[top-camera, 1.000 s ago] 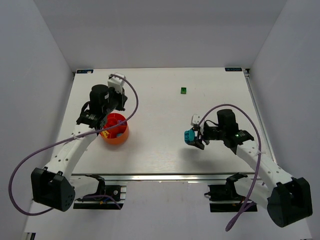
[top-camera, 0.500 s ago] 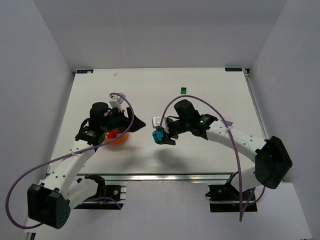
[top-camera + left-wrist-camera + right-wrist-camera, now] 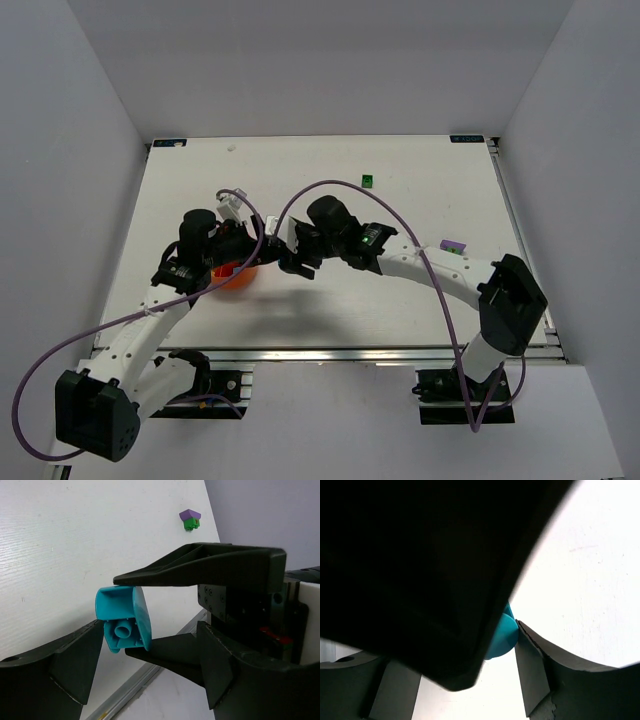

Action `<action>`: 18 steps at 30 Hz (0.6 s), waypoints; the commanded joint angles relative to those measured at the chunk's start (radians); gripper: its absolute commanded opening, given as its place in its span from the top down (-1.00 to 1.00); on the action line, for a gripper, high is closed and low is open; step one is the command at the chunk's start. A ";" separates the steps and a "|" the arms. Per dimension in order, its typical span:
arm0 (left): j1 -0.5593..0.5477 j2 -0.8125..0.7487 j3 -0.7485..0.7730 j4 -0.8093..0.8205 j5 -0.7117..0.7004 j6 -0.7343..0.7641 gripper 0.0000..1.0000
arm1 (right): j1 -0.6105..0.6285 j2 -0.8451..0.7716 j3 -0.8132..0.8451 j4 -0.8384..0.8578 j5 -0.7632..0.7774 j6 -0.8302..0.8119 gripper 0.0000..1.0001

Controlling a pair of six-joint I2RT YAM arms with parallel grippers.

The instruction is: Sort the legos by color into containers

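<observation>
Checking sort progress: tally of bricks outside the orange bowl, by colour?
Teal brick: 1, held in the right claw
Green bricks: 2, one alone at the far side, one under the purple one
Purple brick: 1
Total: 4

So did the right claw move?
Yes. The right gripper with the teal brick swung left: it was right of the green brick, now it is left of it, near the orange bowl.

Brick [image 3: 122, 617] btwn R fingers [image 3: 200, 565], near bowl [image 3: 235, 277]
</observation>
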 commanded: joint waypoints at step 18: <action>-0.001 0.038 0.012 -0.013 -0.036 -0.008 -0.26 | 0.015 -0.033 0.060 0.049 0.018 0.134 1.00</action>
